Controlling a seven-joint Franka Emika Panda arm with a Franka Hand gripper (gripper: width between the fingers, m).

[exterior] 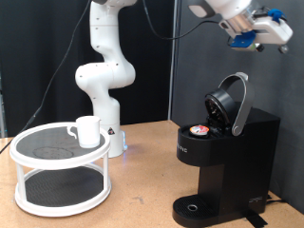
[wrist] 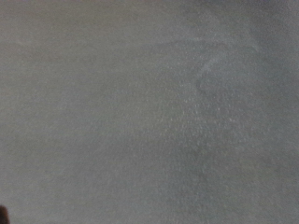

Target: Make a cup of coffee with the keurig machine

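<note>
The black keurig machine point(exterior: 224, 163) stands at the exterior view's right with its domed lid point(exterior: 231, 103) raised. A small pod with a red top point(exterior: 199, 132) sits in the open chamber. The white cup point(exterior: 87, 130) rests on the top shelf of a round two-tier rack point(exterior: 59, 169) at the exterior view's left. My gripper point(exterior: 249, 40) hangs high above the machine near the exterior view's top right, well clear of the lid; its fingers are too small to read. The wrist view shows only a blank grey surface.
The white arm's base column point(exterior: 104, 76) rises behind the rack. A round drip tray point(exterior: 197, 206) sits at the machine's foot. A dark curtain point(exterior: 190, 57) backs the wooden table point(exterior: 142, 195).
</note>
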